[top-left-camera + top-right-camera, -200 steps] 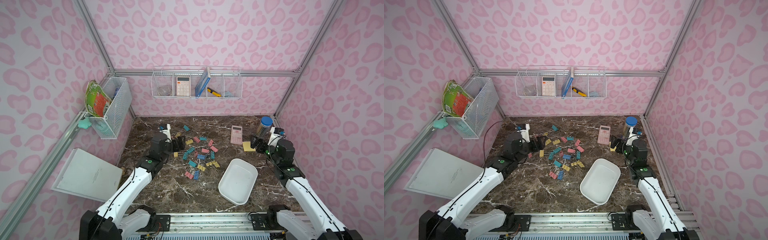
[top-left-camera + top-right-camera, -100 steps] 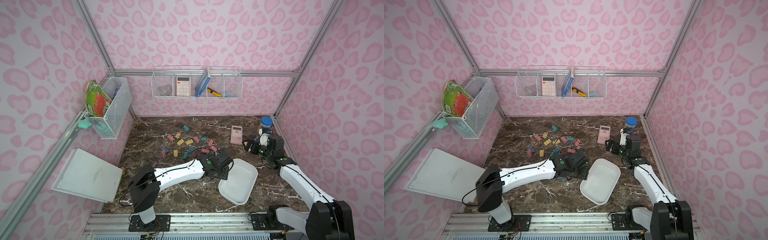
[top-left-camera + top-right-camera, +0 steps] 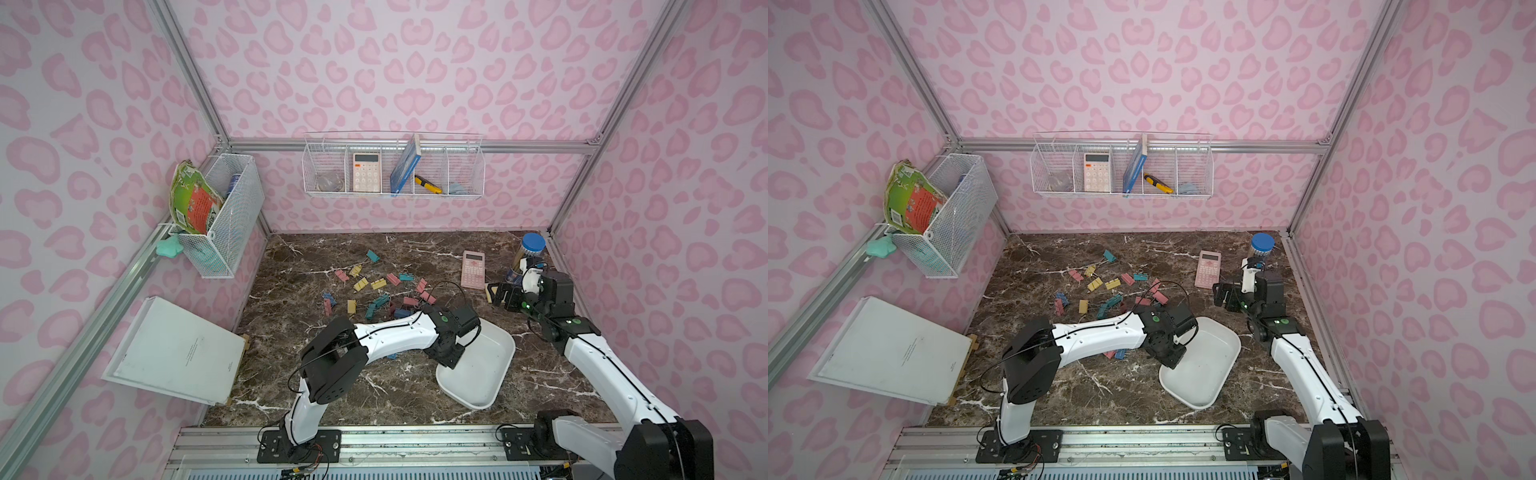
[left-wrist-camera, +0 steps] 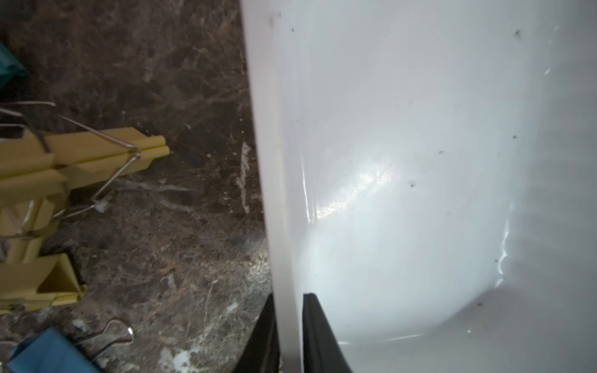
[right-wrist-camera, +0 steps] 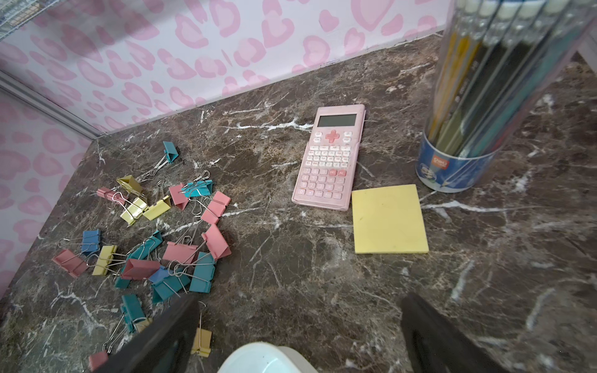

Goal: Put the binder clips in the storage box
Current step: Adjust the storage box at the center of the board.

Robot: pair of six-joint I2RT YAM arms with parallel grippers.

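The left gripper (image 4: 288, 297) is reaching down at the box (image 3: 484, 374) and pinching its rim. 1 of its 2 black fingers (image 4: 315, 329) is sitting inside the wall and the other outside, both nearly closed and pressing on the white plastic. In both top views the box is lying on the table (image 3: 374, 390), near the front edge and between the 2 arms, turned at a slant.

The clips (image 3: 382, 299) are lying loose on the marble in a scatter, behind the box and toward the back wall. A few more are showing just beside the box under the left arm, among them a yellow clip (image 4: 80, 155) close to the rim.

The right gripper (image 5: 300, 298) is hanging over the table with its jaws spread wide and is holding nothing. It is hovering near the pad (image 5: 389, 219), with the calculator (image 5: 329, 155) and the jar (image 5: 462, 161) just beyond.
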